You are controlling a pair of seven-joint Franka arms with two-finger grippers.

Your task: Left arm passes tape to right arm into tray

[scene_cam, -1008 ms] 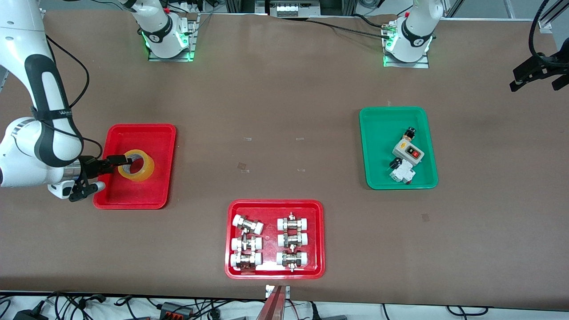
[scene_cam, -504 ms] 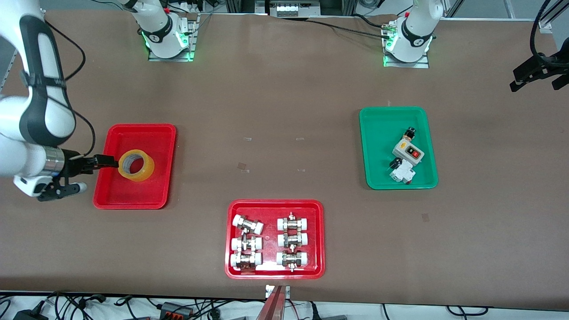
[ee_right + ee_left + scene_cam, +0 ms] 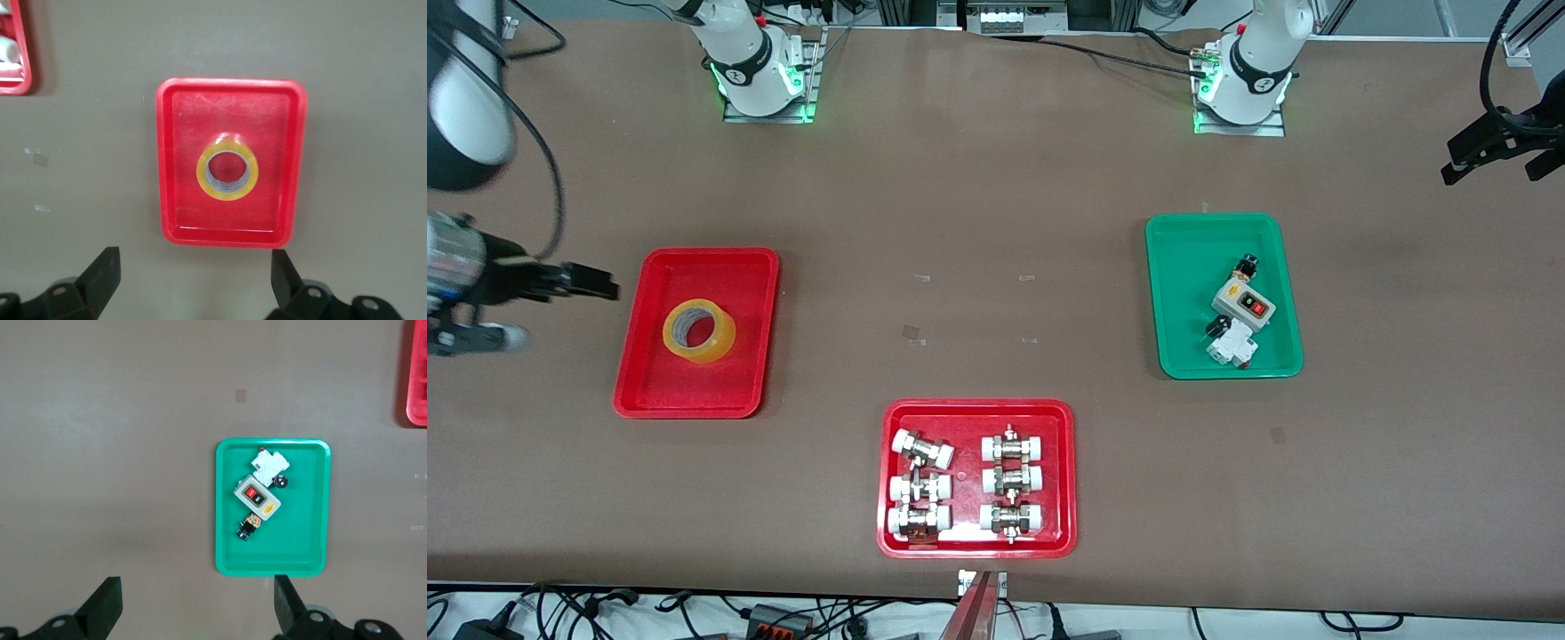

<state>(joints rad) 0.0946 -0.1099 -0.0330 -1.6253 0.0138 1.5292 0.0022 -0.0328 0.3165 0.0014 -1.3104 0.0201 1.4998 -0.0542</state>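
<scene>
The tape [image 3: 699,331], a yellow roll with a pale core, lies flat in the plain red tray [image 3: 711,271] at the right arm's end of the table. It also shows in the right wrist view [image 3: 227,175], in the middle of the tray [image 3: 167,167]. My right gripper [image 3: 560,311] is open and empty, raised over the table beside the tray, apart from the tape; its jaws show wide apart in the right wrist view [image 3: 193,287]. My left gripper [image 3: 1491,167] waits open and empty, high over the left arm's end of the table [image 3: 197,613].
A green tray [image 3: 1183,267] with a switch box and small electrical parts lies toward the left arm's end, also in the left wrist view [image 3: 230,520]. A red tray of white-capped metal fittings [image 3: 1063,480] lies nearest the front camera, mid-table.
My right gripper pulled up and away from the tray toward the right arm's table end. The tape stays in the tray. The left arm barely moved.
</scene>
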